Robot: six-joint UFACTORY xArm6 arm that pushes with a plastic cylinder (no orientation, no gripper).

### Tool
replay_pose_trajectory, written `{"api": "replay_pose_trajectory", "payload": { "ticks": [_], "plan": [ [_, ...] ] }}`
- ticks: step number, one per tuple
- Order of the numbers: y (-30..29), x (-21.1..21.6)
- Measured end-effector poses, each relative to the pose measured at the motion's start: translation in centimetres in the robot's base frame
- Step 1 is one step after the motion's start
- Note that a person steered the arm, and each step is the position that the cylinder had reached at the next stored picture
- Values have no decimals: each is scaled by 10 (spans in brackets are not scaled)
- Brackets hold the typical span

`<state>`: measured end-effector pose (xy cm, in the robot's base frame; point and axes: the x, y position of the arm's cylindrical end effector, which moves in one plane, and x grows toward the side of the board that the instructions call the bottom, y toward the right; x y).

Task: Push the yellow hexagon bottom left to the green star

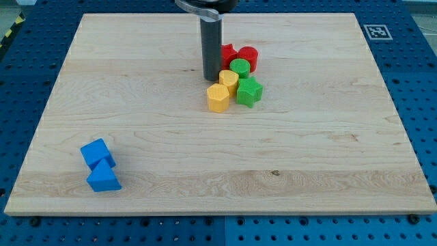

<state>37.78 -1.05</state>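
The yellow hexagon [218, 98] lies near the board's middle, at the lower left of the green star [249, 91] and close to it. A second yellow block [228, 80] sits just above the hexagon, touching the star's left side. A green cylinder [240, 67] sits above the star. A red star-like block [228, 55] and a red cylinder [248, 57] lie behind them. My tip [210, 77] is down on the board just left of the upper yellow block and above the yellow hexagon, close to both.
A blue cube [97, 154] and a blue triangle [103, 178] lie together at the board's lower left. The wooden board [136, 102] sits on a blue perforated table. A marker tag [376, 31] is at the upper right.
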Motion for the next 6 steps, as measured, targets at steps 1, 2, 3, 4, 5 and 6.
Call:
{"api": "replay_pose_trajectory", "payload": {
  "ticks": [1,2,3,4,5,6],
  "plan": [
    [20,9],
    [27,58],
    [27,120],
    [23,130],
    [4,116],
    [-34,115]
  ]
}}
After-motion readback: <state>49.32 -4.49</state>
